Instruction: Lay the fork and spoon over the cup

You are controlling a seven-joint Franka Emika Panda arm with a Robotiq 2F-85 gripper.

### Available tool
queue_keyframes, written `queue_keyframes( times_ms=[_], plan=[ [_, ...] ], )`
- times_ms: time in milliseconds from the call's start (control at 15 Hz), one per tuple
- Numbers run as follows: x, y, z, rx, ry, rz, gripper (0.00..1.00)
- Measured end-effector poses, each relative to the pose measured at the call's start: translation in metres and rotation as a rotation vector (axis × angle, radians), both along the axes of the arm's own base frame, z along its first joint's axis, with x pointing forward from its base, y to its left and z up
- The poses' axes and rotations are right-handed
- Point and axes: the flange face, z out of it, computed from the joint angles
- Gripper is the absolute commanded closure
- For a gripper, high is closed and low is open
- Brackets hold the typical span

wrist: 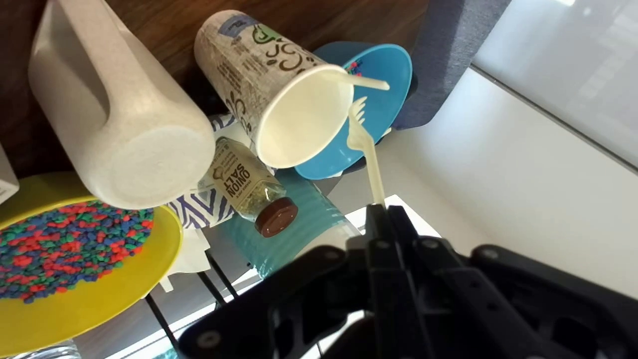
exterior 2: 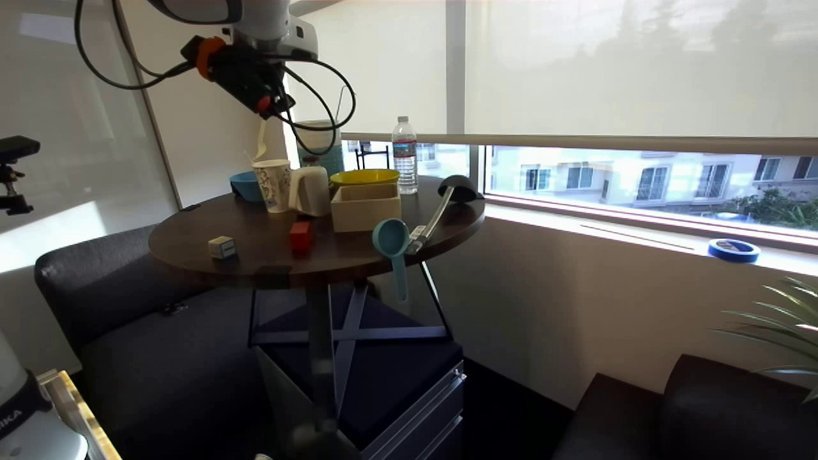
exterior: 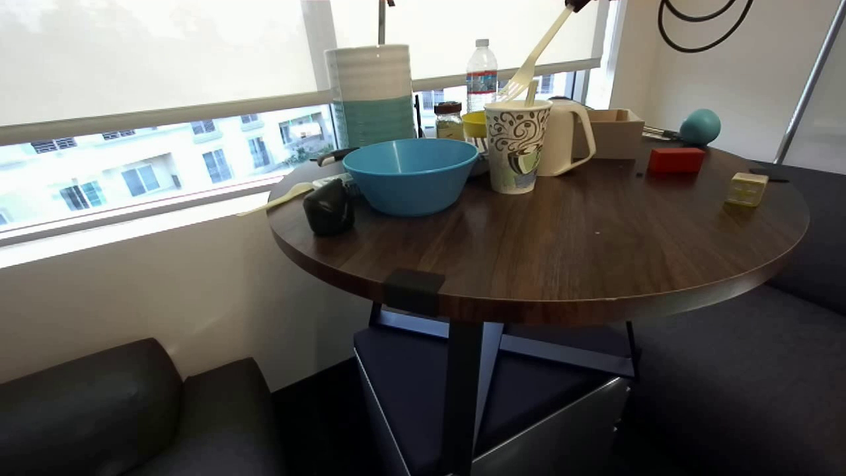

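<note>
The patterned cream-white cup [exterior: 512, 149] stands upright on the table; it also shows in an exterior view [exterior 2: 275, 188] and the wrist view [wrist: 259, 70]. A pale utensil handle [wrist: 371, 82] sticks out of its mouth; whether it is the spoon is hidden. My gripper [wrist: 383, 205] is shut on the end of a cream fork [wrist: 366, 142]. The fork [exterior: 538, 56] hangs tilted, tines down, near the cup's rim; I cannot tell whether they touch. Another pale utensil [exterior: 291, 195], kind unclear, overhangs the table edge.
A blue bowl [exterior: 410, 178] and a beige jug [exterior: 558, 139] stand close beside the cup. An onion salt jar [wrist: 249, 182], a yellow bowl [exterior 2: 364, 179], a box [exterior 2: 365, 211] and a water bottle [exterior 2: 404, 156] stand around. A red block [exterior 2: 301, 236] lies nearer the edge.
</note>
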Motion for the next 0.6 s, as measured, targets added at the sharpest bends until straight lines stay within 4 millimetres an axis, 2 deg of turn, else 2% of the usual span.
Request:
queue_keyframes(
  times_ms=[200,600],
  plan=[
    [-0.002,-0.006,-0.009,0.074,0.019,-0.040,0.99],
    [-0.013,-0.034,-0.050,0.242,0.116,-0.210,0.99]
  ],
)
